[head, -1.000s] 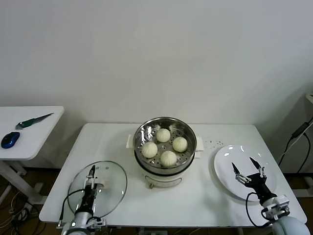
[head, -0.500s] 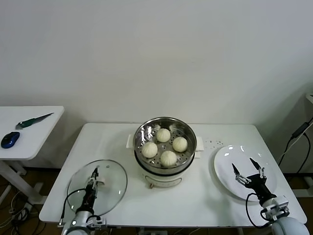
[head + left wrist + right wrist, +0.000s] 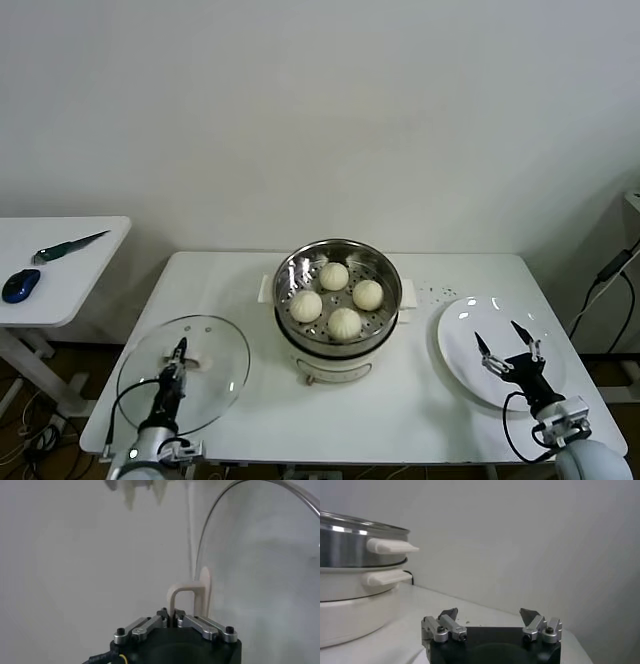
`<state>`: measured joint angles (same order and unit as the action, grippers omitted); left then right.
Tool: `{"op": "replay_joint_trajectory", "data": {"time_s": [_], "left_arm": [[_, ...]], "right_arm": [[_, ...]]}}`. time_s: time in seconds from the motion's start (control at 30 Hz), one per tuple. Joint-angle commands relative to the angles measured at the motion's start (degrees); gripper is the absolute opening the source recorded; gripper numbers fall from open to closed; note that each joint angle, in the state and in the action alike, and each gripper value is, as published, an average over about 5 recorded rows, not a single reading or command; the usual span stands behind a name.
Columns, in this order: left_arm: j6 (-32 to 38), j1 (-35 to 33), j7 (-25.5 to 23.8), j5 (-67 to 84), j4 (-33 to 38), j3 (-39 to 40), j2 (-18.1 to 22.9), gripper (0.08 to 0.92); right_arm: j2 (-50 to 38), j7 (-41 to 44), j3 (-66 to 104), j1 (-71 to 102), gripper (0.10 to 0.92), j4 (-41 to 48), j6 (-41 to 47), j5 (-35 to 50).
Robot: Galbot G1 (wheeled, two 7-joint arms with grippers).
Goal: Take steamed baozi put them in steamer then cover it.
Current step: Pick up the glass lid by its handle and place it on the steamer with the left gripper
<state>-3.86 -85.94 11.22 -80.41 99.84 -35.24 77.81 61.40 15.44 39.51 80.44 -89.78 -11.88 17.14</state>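
Several cream-white baozi (image 3: 344, 323) lie in the round steel steamer (image 3: 383, 268) on its white cooker base in the middle of the table. The cover, a clear glass lid (image 3: 215, 365), is at the table's front left. My left gripper (image 3: 178, 355) is shut on its white bar handle (image 3: 187, 597); in the left wrist view the glass (image 3: 260, 555) stands on edge past my left gripper (image 3: 171, 616). My right gripper (image 3: 507, 345) hangs open over the white plate (image 3: 462, 330) at the right, nothing between its fingers. In the right wrist view my right gripper (image 3: 490, 614) faces the wall, with the steamer (image 3: 350, 545) off to the left.
A small side table (image 3: 90, 270) at the far left carries a blue mouse (image 3: 21, 285) and a green-handled knife (image 3: 68, 246). A cable (image 3: 610, 290) hangs at the right edge. A white wall stands behind the table.
My left gripper has shut on the lid's handle. The lid has shifted left and a little away from the table's front edge. The right arm has stayed still.
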Motion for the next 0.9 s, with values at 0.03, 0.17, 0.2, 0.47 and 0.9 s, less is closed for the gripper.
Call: {"op": "replay_joint_trajectory", "data": {"time_s": [0.03, 0.17, 0.2, 0.47, 0.9], "left_arm": [[-9.13, -7.47, -0.37, 5.44, 17.52, -0.19, -4.81, 0.147], [-19.54, -8.09, -1.29, 5.16, 23.65, 2.70, -8.95, 0.147], [-21.61, -8.01, -1.86, 5.23, 24.77, 3.61, -10.07, 0.147], [-32.27, -0.32, -6.61, 10.10, 27.17, 15.07, -23.44, 0.147], [-41.14, 28.11, -21.79, 9.78, 24.91, 38.93, -24.96, 0.147]], "right_arm": [[-0.19, -0.05, -0.41, -1.23, 0.823, 0.72, 0.12, -0.43], [-0.47, -0.19, -0.96, -2.58, 0.823, 1.32, 0.29, -0.85], [-0.55, -0.23, -1.12, -2.90, 0.823, 1.42, 0.33, -0.94], [-1.14, -0.59, -3.05, -5.93, 0.823, 3.21, 0.42, -2.17], [-2.71, -1.29, -6.51, -10.27, 0.823, 5.86, 1.05, -2.20]]}}
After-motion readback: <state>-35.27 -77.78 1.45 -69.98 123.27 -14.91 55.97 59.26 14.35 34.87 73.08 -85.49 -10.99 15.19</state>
